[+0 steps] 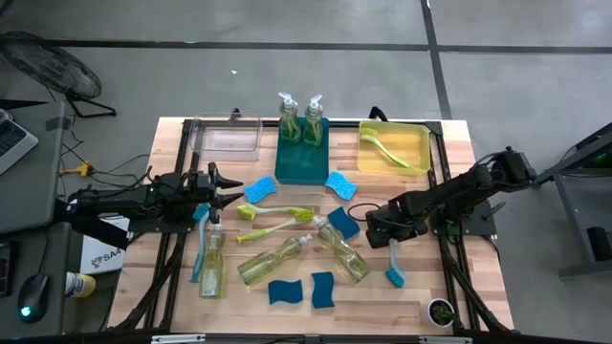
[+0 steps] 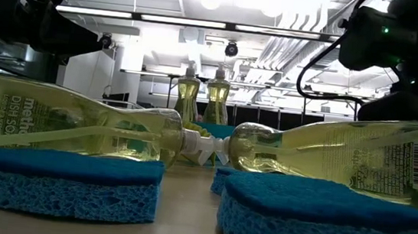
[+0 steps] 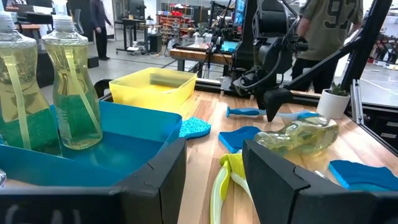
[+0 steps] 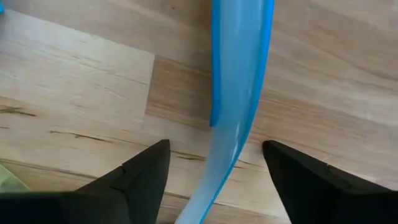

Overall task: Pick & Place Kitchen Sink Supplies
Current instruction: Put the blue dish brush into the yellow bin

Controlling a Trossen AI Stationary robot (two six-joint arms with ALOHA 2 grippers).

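My right gripper (image 1: 389, 235) (image 4: 215, 145) is open and points down over the blue dish brush (image 1: 393, 262), which lies flat on the table. Its fingers stand on either side of the brush's handle (image 4: 237, 93) without touching it. My left gripper (image 1: 233, 188) (image 3: 214, 147) is open and level near the table's left side, facing the teal bin (image 3: 134, 140). Two lime-green brushes (image 1: 275, 219), soap bottles (image 1: 273, 258) and blue sponges (image 1: 284, 290) lie on the table. Two soap bottles (image 1: 300, 118) stand upright in the teal bin (image 1: 302, 164).
A yellow bin (image 1: 421, 145) at the far right holds a lime-green brush (image 1: 386, 150). A clear bin (image 1: 228, 137) sits at the far left. Another blue brush (image 1: 198, 250) lies beside a bottle (image 1: 212, 260). A small potted plant (image 1: 439, 311) stands at the near right corner. People show beyond the table.
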